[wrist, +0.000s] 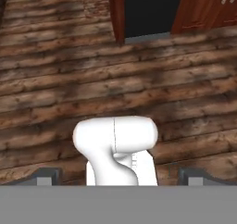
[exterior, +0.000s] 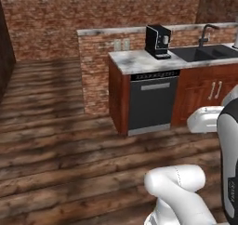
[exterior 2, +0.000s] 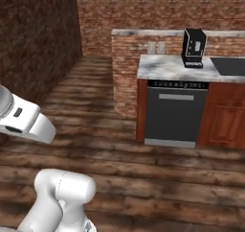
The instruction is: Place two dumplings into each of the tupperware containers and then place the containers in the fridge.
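Observation:
The dumplings, the tupperware containers and the fridge are out of view. In the hand view my gripper (wrist: 119, 177) points down at the wooden plank floor. Its two dark fingertips (wrist: 44, 176) stand far apart at the bottom edge. The gripper is open and holds nothing.
Ahead stands a marble-topped counter (exterior: 135, 60) with a black dishwasher (exterior: 153, 101) under it. A black coffee machine (exterior: 158, 41) sits on top, and a dark sink (exterior: 204, 53) with a faucet lies to the right. Reddish cabinet doors (exterior: 209, 94) stand beside the dishwasher. Wooden floor (exterior: 56, 140) stretches to the left.

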You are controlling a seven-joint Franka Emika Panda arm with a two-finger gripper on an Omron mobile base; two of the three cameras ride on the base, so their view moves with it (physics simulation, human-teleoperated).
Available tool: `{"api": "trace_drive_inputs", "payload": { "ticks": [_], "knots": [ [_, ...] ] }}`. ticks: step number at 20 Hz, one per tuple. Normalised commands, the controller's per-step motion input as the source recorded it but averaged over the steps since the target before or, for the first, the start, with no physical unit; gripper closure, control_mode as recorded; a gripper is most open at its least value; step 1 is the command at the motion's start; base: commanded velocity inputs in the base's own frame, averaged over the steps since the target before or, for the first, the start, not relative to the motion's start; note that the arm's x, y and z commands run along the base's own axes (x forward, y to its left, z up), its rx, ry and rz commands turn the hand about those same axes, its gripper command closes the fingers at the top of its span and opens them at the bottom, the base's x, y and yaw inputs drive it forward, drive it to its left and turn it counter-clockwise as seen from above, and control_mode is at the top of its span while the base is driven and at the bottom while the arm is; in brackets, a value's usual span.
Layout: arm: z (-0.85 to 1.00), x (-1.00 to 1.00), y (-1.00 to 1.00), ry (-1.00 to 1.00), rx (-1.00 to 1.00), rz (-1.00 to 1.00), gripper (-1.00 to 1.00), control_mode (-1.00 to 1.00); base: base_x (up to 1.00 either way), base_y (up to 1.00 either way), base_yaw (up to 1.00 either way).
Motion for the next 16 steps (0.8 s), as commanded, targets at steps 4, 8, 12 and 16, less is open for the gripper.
{"api": "trace_drive_inputs", "payload": {
  "ticks": [4,8,12,16],
  "knots": [
    [0.00,0.00,0.00,0.00,0.00,0.00,-1.00,1.00,0.78,1.00,-0.18],
    [0.00,0.00,0.00,0.00,0.00,0.00,-1.00,1.00,0.99,1.00,-0.10],
    [0.00,0.00,0.00,0.00,0.00,0.00,-1.00,1.00,0.95,1.00,-0.14],
    [0.00,0.00,0.00,0.00,0.00,0.00,-1.00,1.00,1.00,1.00,-0.11]
  ]
}}
